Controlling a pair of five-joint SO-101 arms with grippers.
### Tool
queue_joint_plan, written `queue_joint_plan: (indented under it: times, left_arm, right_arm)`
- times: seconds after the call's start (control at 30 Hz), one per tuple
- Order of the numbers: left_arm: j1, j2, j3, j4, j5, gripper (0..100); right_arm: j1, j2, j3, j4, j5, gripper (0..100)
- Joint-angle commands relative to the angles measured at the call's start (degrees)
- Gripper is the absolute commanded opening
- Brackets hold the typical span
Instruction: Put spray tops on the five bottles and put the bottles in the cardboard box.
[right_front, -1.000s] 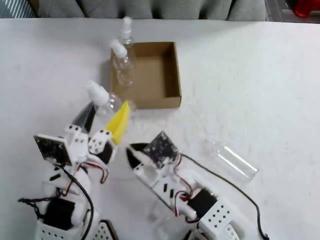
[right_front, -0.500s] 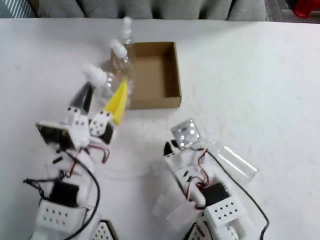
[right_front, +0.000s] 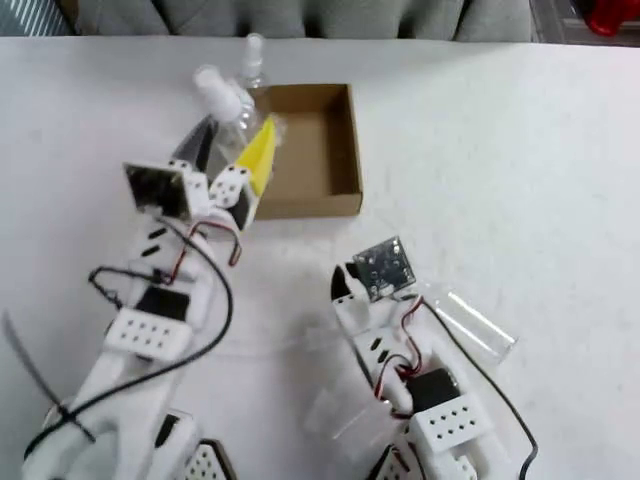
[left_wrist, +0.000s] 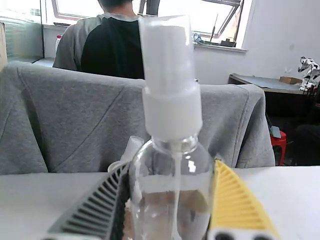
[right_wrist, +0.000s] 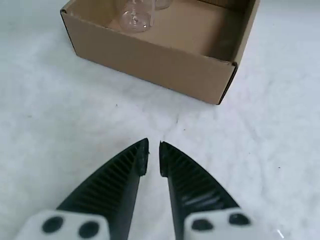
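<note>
L gripper (right_front: 238, 130) is gripping a clear bottle (left_wrist: 170, 170) w/ a white spray top (right_front: 215, 88) already on, and is holding it above the cardboard box (right_front: 315, 205), at the wall on the L arm's side. R gripper (right_wrist: 153, 155) is hovering low over the table (right_front: 520, 150) in front of the box, fingers nearly touching, nothing btw them. Another bottle (right_wrist: 135, 15) is sitting inside the box, perhaps two. An uncapped bottle (right_front: 470, 325) is lying on the table beside the R arm.
</note>
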Motion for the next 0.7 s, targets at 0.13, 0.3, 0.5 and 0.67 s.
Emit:
queue_joint_plan:
  times: [0.13, 0.3, 0.5, 0.67]
  left_arm:
    - [-1.7, 17.0, -7.7, -12.0, 0.0, 2]
    - [-5.0, 26.2, -11.3, -15.7, 0.0, 2]
    - [-5.0, 34.4, -12.3, -21.1, 0.0, 2]
    - [-5.2, 39.1, -14.4, -22.7, 0.0, 2]
  right_arm:
    - [0.5, -0.6, 0.7, -1.1, 0.6, 1.5]
    - [0.5, -0.6, 0.7, -1.0, 0.7, 1.5]
    - [0.6, -0.6, 0.7, -0.8, 0.7, 1.5]
    - [0.6, -0.6, 0.7, -0.7, 0.7, 1.5]
